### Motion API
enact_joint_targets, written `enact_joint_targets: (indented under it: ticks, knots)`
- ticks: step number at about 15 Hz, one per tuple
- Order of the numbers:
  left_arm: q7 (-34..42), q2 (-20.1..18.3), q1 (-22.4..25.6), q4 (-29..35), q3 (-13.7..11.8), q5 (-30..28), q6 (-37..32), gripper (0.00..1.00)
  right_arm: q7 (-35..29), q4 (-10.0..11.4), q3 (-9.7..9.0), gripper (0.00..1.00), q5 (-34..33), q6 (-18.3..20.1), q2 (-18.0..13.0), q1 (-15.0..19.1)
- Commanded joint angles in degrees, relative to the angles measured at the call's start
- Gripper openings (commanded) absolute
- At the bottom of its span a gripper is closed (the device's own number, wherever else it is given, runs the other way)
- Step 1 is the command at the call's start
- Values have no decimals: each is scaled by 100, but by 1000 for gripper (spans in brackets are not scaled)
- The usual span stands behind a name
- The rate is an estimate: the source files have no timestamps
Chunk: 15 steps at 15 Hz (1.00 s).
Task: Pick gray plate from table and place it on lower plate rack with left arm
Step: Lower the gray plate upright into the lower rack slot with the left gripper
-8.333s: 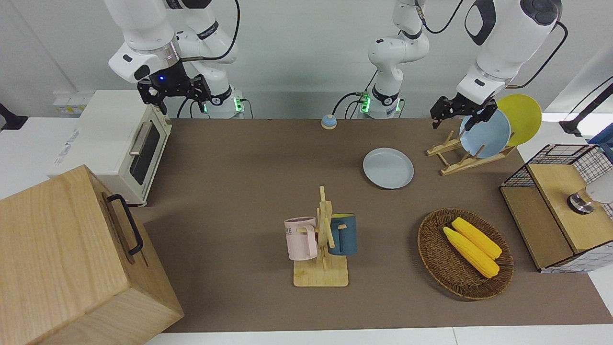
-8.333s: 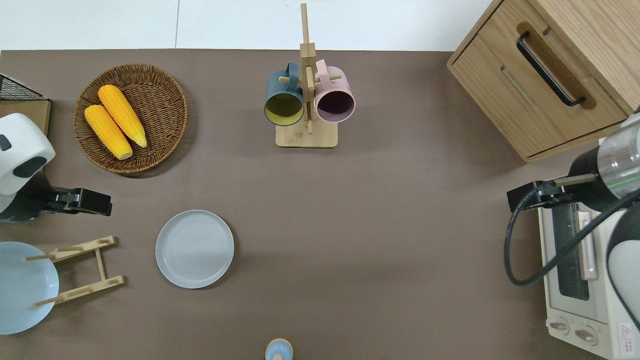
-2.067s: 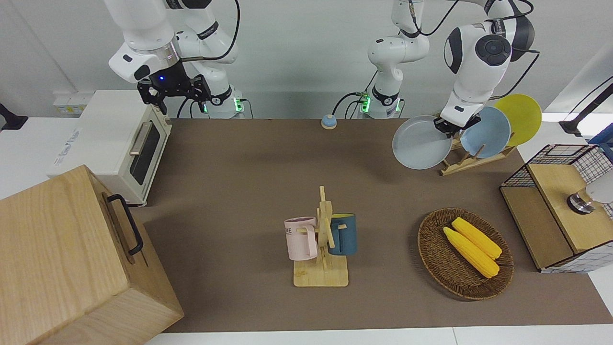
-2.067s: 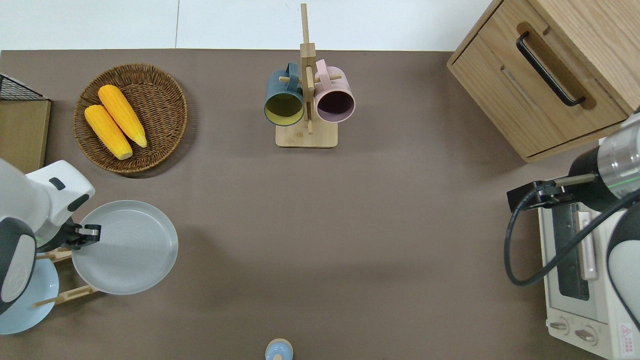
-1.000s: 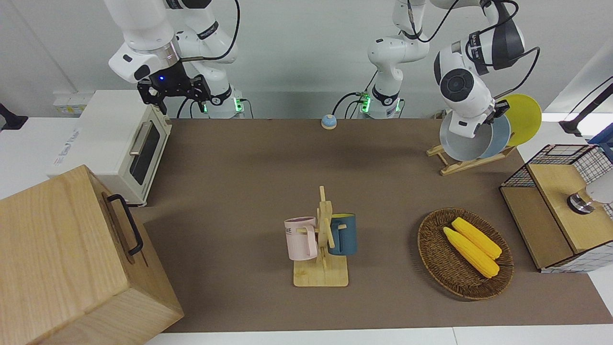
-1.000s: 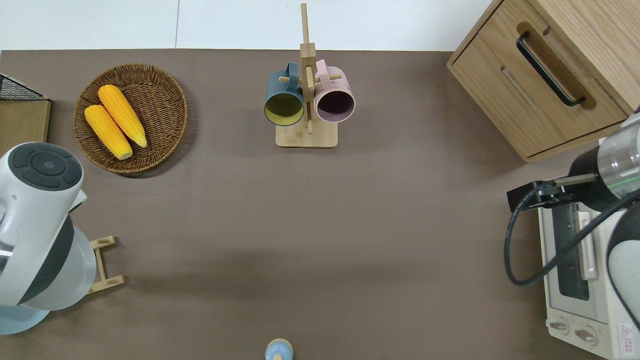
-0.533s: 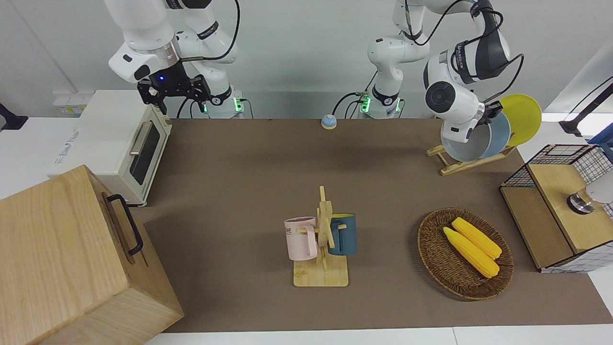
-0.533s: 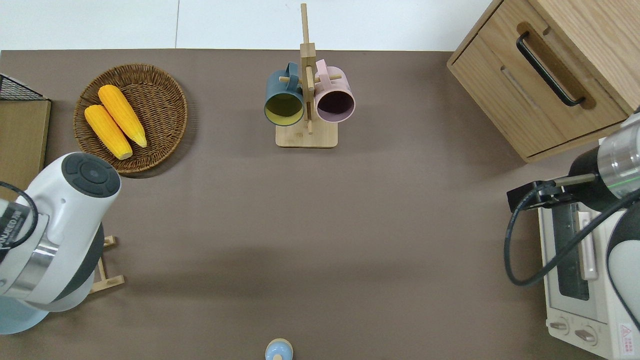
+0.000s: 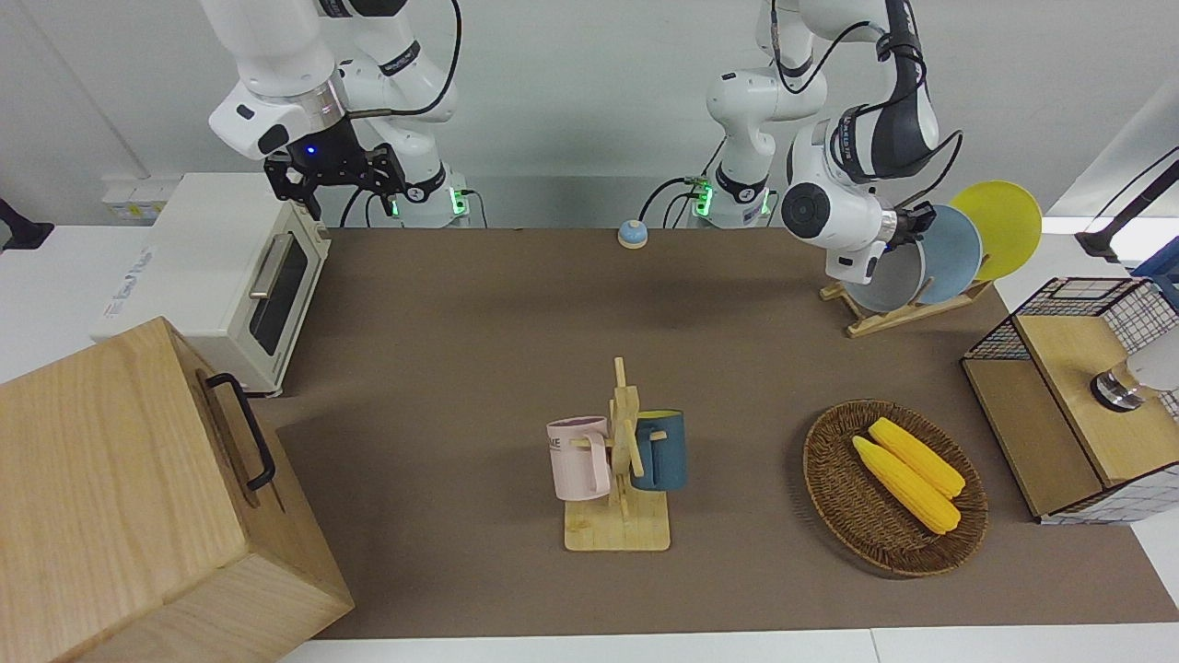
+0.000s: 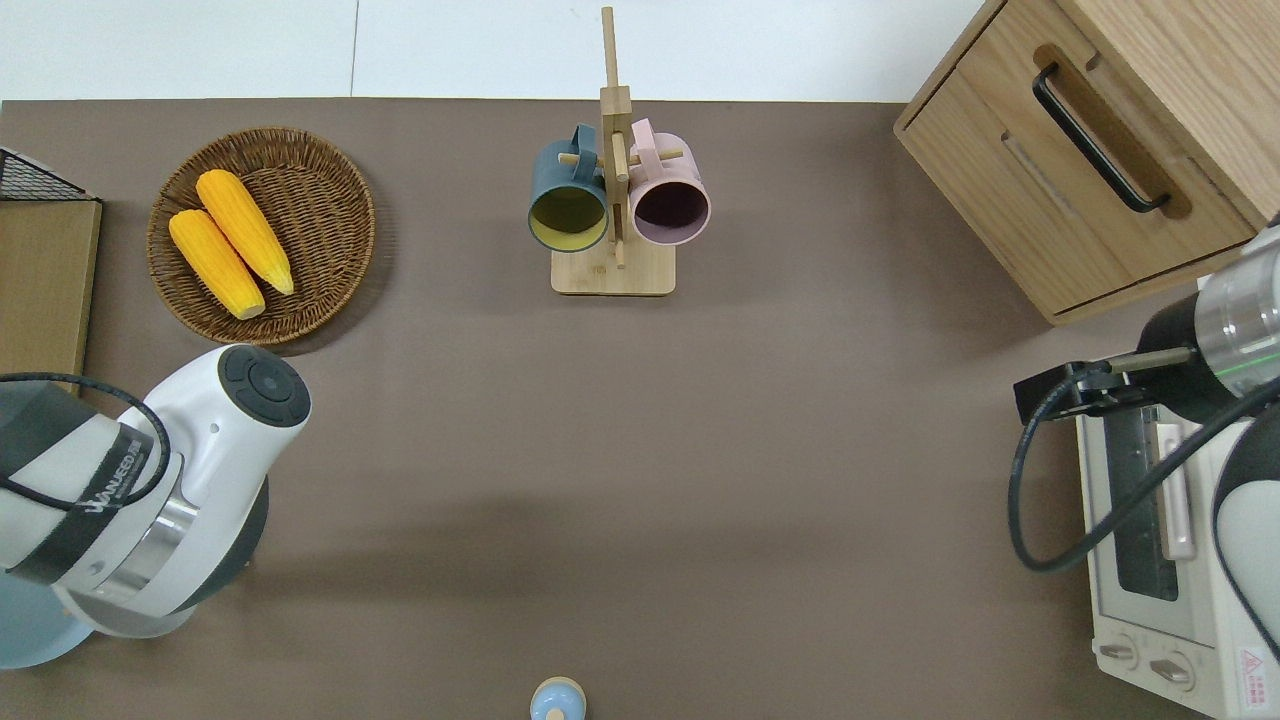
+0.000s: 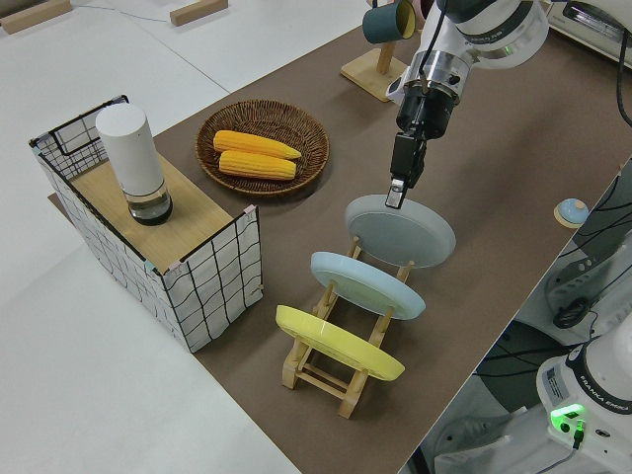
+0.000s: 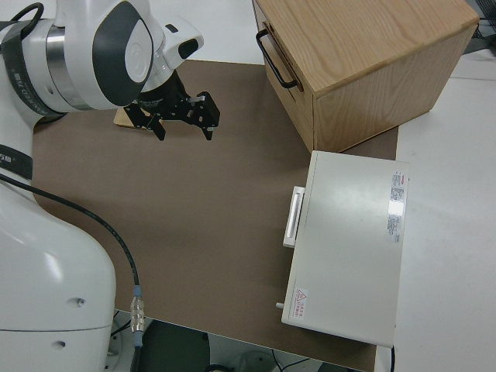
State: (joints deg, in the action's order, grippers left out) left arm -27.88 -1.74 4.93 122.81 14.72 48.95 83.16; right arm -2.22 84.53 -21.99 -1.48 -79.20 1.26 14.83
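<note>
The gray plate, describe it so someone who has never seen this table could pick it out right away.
Find the small wooden plate rack at the left arm's end of the table, beside the wire basket. Three plates stand in it in a row: yellow plate, blue plate, then the gray plate. The gray plate is the palest, at the end toward the table's middle, and the left gripper holds its top edge.

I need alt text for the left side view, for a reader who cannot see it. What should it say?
The left gripper pinches the top rim of the gray plate, which stands tilted in the lower plate rack with a blue plate and a yellow plate. A wicker basket with two corn cobs lies nearby.
</note>
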Motion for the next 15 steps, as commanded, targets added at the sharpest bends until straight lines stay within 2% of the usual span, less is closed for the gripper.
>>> enact_joint_targets:
  ticks: [1, 5, 7, 9, 11, 12, 13, 15]
  knots:
    - [-244, 164, -44, 50, 5, -43, 42, 0, -68, -42, -122, 983, -37, 63, -12, 134]
    - [-253, 244, -27, 50, 5, -52, 104, 0, -68, -42, -121, 983, -37, 63, -12, 134]
    - [-253, 244, -1, 50, 5, -52, 130, 97, -68, -42, -113, 983, -37, 63, -12, 134]
    - [-227, 244, 8, 50, 5, -52, 157, 533, -68, -33, -122, 983, -37, 63, -20, 134]
    - [-218, 244, 8, 50, 5, -52, 157, 620, -68, -42, -121, 983, -37, 63, -12, 134]
    - [-218, 235, 8, 41, 5, -52, 157, 737, -68, -42, -122, 983, -37, 63, -12, 134]
    - [-218, 226, 8, 41, 5, -52, 157, 997, -68, -33, -122, 983, -28, 63, -12, 134]
    - [-218, 218, 8, 41, 5, -52, 157, 991, -68, -42, -122, 983, -37, 63, -12, 134]
